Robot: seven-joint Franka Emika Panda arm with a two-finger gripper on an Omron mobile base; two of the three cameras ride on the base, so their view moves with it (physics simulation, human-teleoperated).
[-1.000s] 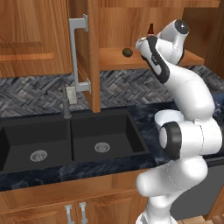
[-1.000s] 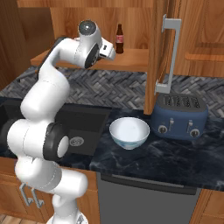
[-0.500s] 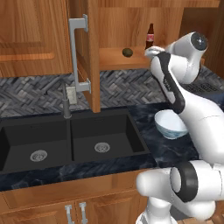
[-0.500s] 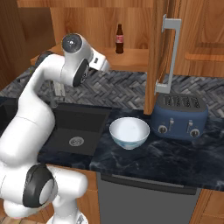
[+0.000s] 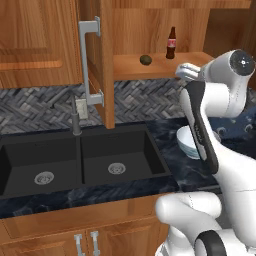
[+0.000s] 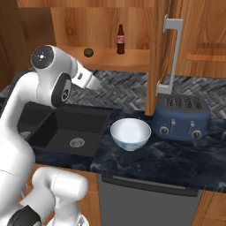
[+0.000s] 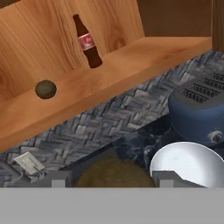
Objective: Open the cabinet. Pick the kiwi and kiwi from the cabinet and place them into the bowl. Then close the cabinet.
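Kiwi transfer is under way: the hand [image 7: 111, 181] is closed on one small olive-brown kiwi [image 7: 114, 174], with the round pale glossy bowl [image 7: 192, 164] just ahead to its right on the dark surface [image 6: 176, 154]. Next, move over the bowl and release. The other olive-brown kiwi [image 7: 45, 89] waits on the shelf of the open reddish-brown wooden cabinet [image 5: 106, 65], beyond the hand.

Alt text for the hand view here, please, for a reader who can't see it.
The gripper holds a kiwi between its fingertips, with the pale bowl below to the right beside a blue toaster. Behind, the open cabinet's shelf carries a second kiwi and a cola bottle.
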